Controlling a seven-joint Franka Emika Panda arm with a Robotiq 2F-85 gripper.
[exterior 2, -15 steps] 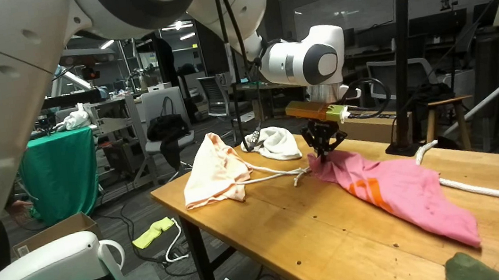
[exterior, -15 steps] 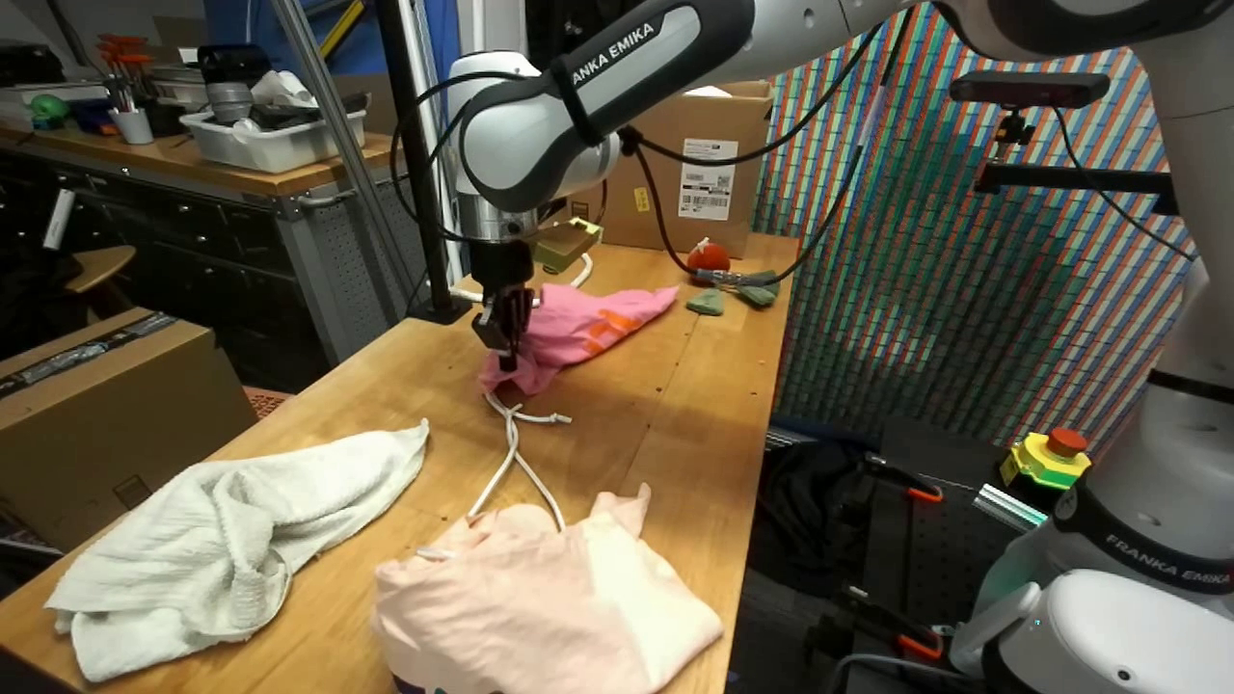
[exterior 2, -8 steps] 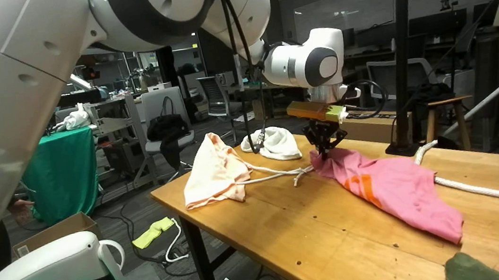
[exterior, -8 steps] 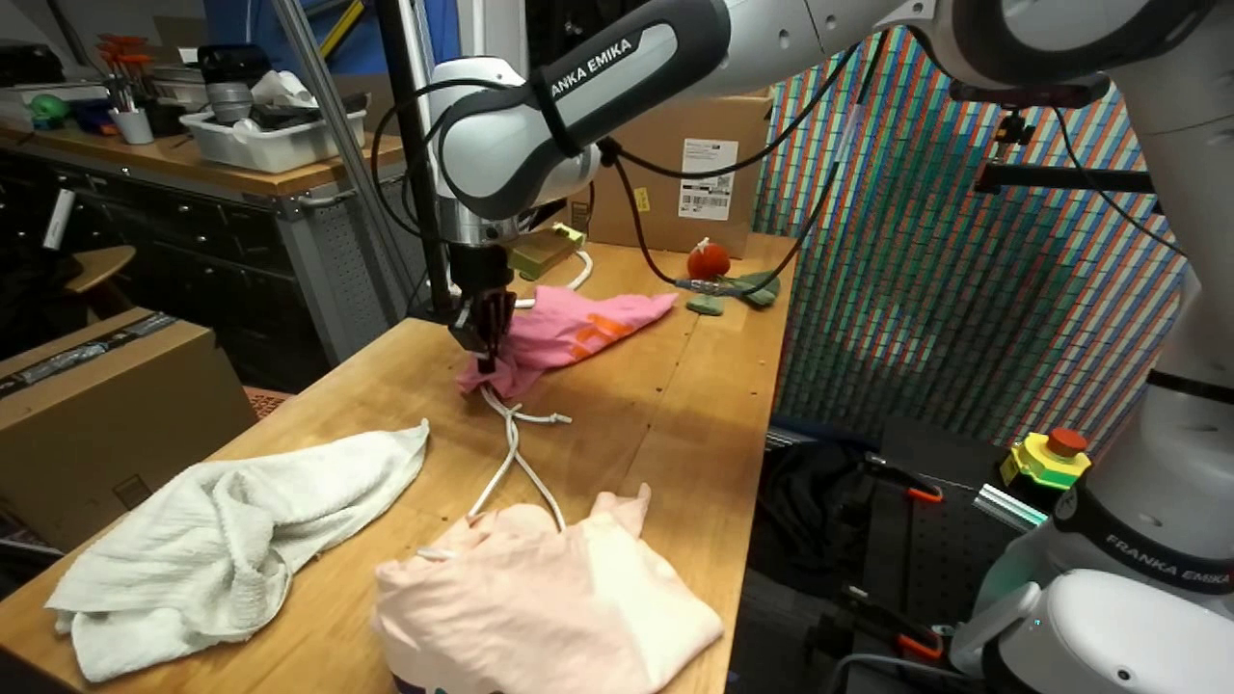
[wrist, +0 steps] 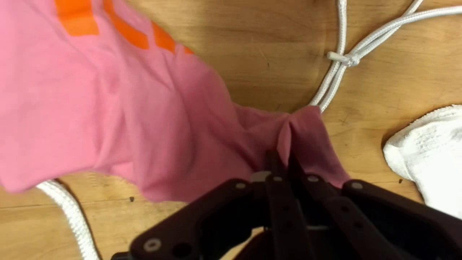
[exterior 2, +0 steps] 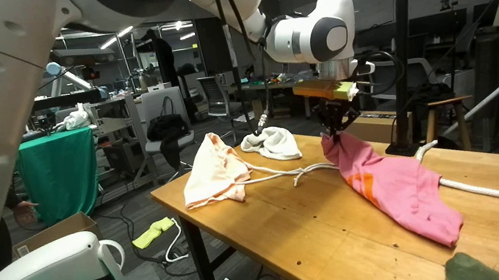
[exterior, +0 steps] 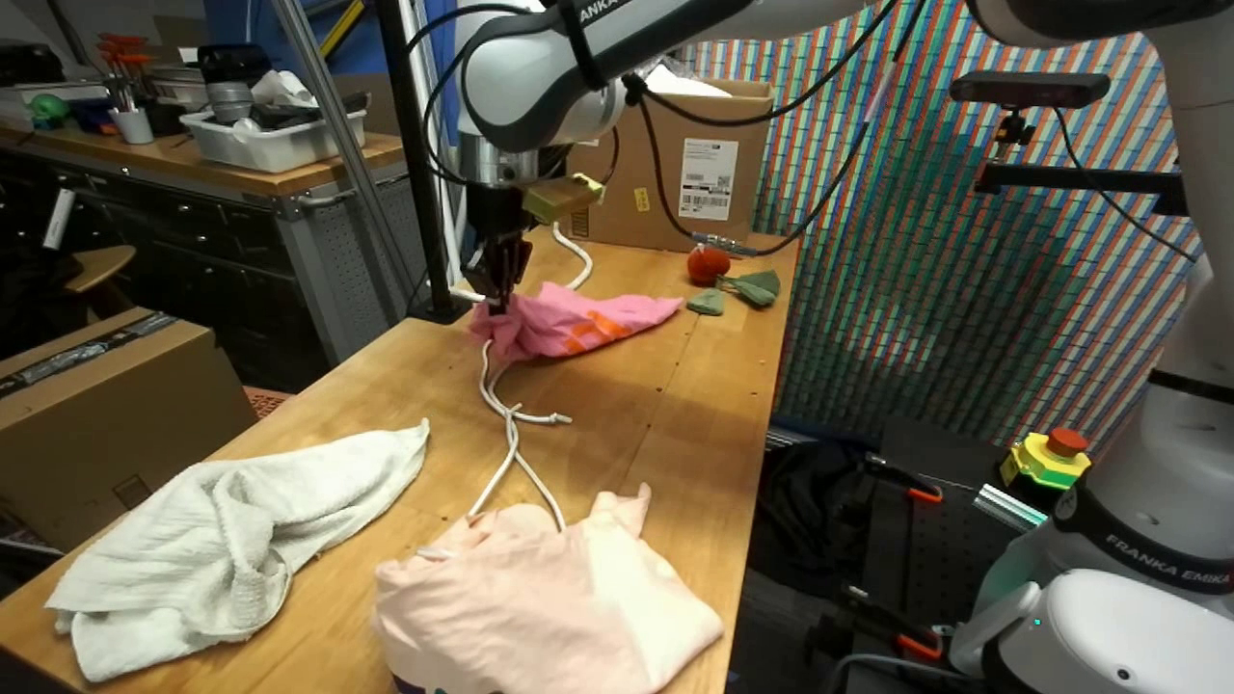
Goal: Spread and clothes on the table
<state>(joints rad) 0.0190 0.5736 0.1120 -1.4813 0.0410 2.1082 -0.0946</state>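
My gripper [wrist: 283,159] is shut on a pinched fold of the bright pink garment [wrist: 144,108]. In an exterior view that held end of the pink garment [exterior 2: 407,182] is raised slightly, and the rest, with its orange marks, trails over the wooden table [exterior 2: 285,235]. The table carries two more clothes. A pale mint-white garment [exterior: 231,549] lies crumpled at one side. The peach-pink garment [exterior: 501,617] lies near it, partly folded, with cords at its top. The fabric hides the fingertips' contact.
A knotted white cord [exterior: 511,414] runs from the peach garment to beneath the pink one. Thicker white rope [exterior 2: 489,189] lies behind. A red ball [exterior: 709,263], green pieces [exterior: 757,287] and a cardboard box [exterior: 665,183] stand at the far end, and a black post [exterior 2: 403,54] rises at the edge.
The gripper has risen and shifted toward the table's far end, still holding the pink garment. Its gripped corner has lifted with it, and more of the white cord shows. The other clothes are unmoved.
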